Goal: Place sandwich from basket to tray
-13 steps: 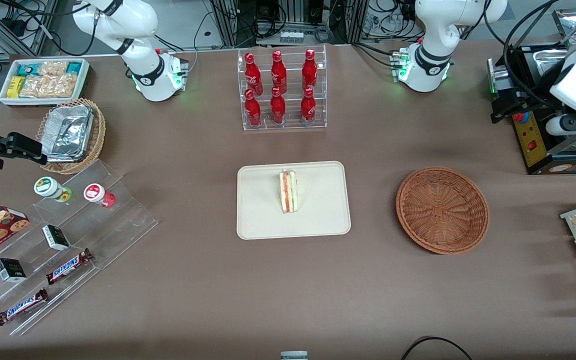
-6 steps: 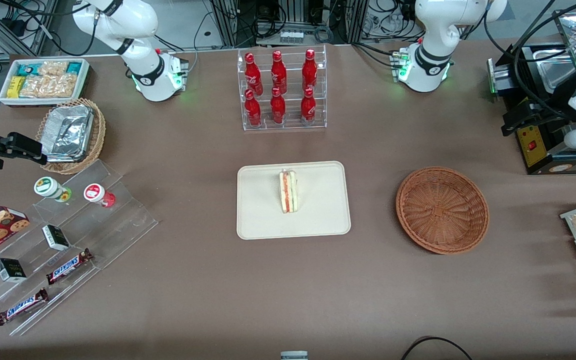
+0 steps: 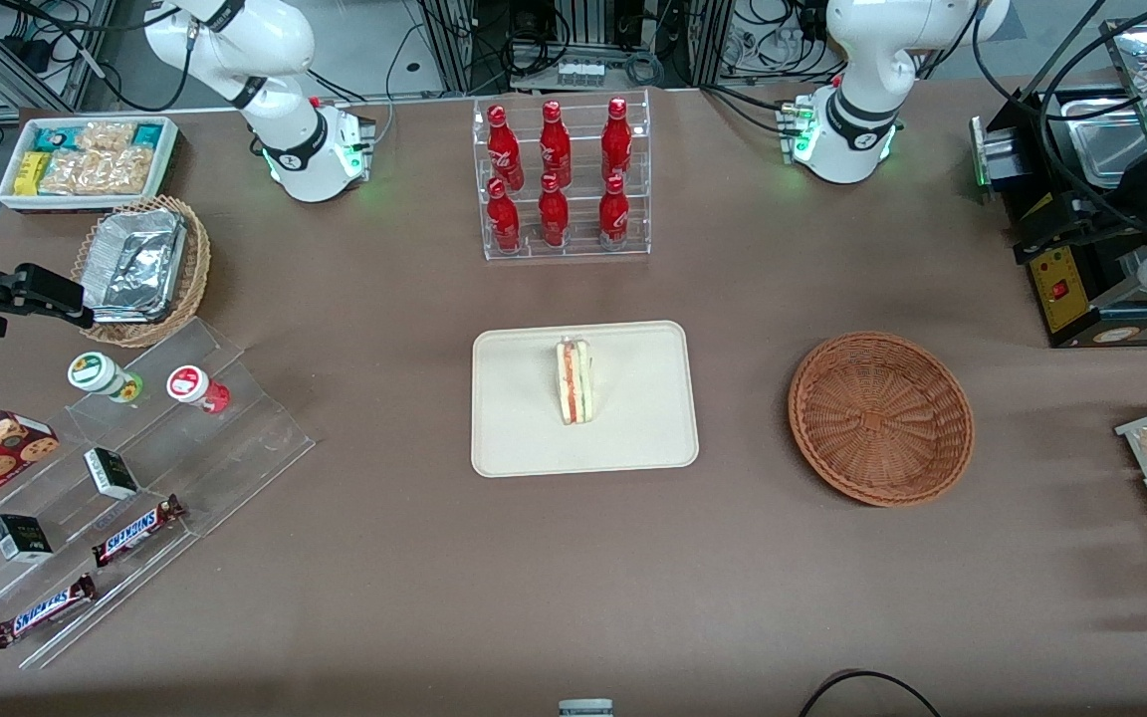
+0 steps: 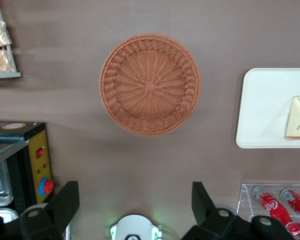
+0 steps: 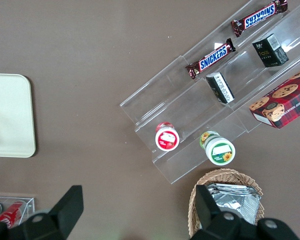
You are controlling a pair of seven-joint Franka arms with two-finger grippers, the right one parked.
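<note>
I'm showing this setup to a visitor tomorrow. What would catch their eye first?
Probably the sandwich standing on the cream tray mid-table, and the red bottles racked farther from the camera. The brown basket lies empty toward the working arm's end, where the gripper hangs open high above the table.

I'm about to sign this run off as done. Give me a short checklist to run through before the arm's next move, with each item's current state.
1. Sandwich on the tray: ok, it rests inside the rim near the middle.
2. Basket holds nothing: ok, only bare wicker shows in the front and left wrist views.
3. Gripper free of load: ok, fingers are open with nothing between them.
4. Gripper clear of the sandwich: ok, it hangs high above the table beside the basket, toward the working arm's end.
5. Bottle rack undisturbed: ok, six red bottles stand upright.
6. Sandwich filling intact: cannot tell, only its cut edge shows.
</note>
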